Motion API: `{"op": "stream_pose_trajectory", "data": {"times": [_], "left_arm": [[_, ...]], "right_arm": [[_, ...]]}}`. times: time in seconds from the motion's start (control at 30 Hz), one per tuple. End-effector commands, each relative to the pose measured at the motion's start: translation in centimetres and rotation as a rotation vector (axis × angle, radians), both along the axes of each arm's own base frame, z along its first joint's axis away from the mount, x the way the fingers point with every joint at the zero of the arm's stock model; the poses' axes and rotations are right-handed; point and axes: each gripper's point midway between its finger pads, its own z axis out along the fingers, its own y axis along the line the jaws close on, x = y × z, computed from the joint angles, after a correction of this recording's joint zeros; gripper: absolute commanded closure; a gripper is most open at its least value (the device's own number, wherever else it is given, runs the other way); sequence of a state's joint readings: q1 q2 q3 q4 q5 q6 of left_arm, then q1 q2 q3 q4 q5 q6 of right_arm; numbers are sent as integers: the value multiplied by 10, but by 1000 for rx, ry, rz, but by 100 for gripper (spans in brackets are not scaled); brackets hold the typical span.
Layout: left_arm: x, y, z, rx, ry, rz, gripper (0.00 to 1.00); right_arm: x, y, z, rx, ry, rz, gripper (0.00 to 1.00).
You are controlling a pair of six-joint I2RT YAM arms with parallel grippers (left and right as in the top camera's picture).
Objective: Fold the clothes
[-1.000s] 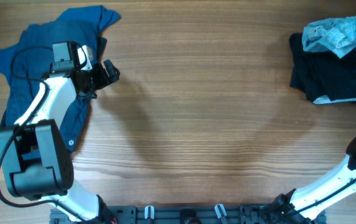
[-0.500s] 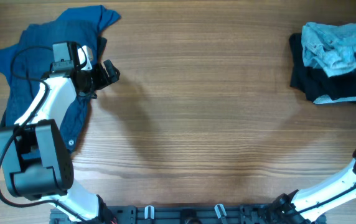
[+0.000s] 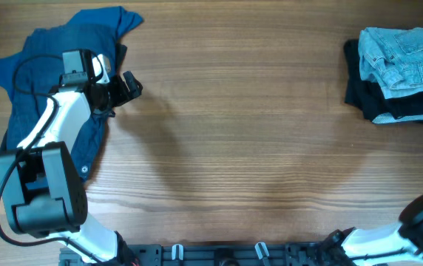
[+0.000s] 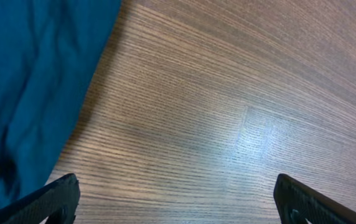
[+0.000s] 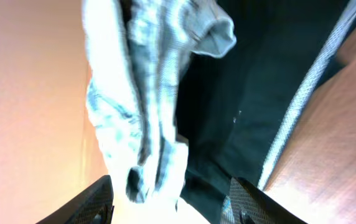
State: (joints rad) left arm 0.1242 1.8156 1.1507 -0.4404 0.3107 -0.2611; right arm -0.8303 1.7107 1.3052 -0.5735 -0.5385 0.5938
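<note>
A crumpled blue garment [image 3: 49, 59] lies at the table's far left, partly under my left arm. My left gripper [image 3: 126, 85] hovers just right of it over bare wood, open and empty; in the left wrist view the blue garment [image 4: 28, 93] fills the left side and the gripper [image 4: 178, 202] frames bare table. At the far right a folded light denim garment [image 3: 404, 52] rests on a black garment [image 3: 378, 100]. In the right wrist view my right gripper [image 5: 175, 202] has its jaws apart around the edge of the denim [image 5: 134, 93], not pinching it, beside the black cloth [image 5: 240, 93].
The wooden table [image 3: 248, 133] stretches between the two piles. The right arm's base link [image 3: 418, 222] rises at the bottom right corner. The stack on the right sits close to the table's right edge.
My right gripper has opened and let go of the light denim garment, which now lies flat on the black one; the arm has drawn back toward the table's near edge. The left arm is unmoved.
</note>
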Motion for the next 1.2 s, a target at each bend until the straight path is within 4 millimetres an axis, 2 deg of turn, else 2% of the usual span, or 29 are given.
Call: {"op": "stream_pose_trajectory", "data": {"times": [0.0, 0.07, 0.13, 0.2, 0.27, 0.3, 0.43, 0.53, 0.63, 0.7, 0.73, 0.83, 0.97, 1.07, 1.17], "left_arm": [[-1, -1, 4, 2, -7, 5, 0], [-1, -1, 4, 2, -8, 5, 0], [-1, -1, 4, 2, -7, 5, 0], [-1, -1, 4, 2, -8, 5, 0], [-1, -1, 4, 2, -8, 5, 0], [-1, -1, 4, 2, -7, 5, 0], [-1, -1, 4, 2, -7, 5, 0], [-1, -1, 3, 2, -8, 5, 0], [-1, -1, 3, 2, -7, 5, 0], [0, -1, 3, 2, -8, 5, 0], [0, -1, 2, 2, -6, 5, 0], [-1, -1, -2, 1, 3, 5, 0], [-1, -1, -2, 1, 3, 5, 0], [-2, -1, -2, 0, 8, 5, 0], [-2, -1, -2, 0, 8, 5, 0]], "right_arm": [[4, 3, 55, -273, -89, 136, 39], [18, 13, 72, -364, -163, 239, 43], [39, 29, 83, -486, -231, 375, 50], [57, 40, 86, -608, -250, 468, 51], [71, 42, 89, -712, -250, 501, 49], [81, 40, 92, -795, -246, 506, 45], [106, 16, 109, -1009, -225, 392, 15], [119, 2, 107, -1068, -235, 351, 4], [131, -12, 72, -1043, -199, 329, 1], [136, -20, 43, -1005, -171, 327, 1], [139, -24, 18, -968, -144, 332, 0], [134, -20, -25, -842, -75, 339, 1], [106, -9, -62, -599, 60, 254, 17], [66, -3, -90, -432, 251, 137, 17], [39, -1, -105, -405, 385, 122, 17]]}}
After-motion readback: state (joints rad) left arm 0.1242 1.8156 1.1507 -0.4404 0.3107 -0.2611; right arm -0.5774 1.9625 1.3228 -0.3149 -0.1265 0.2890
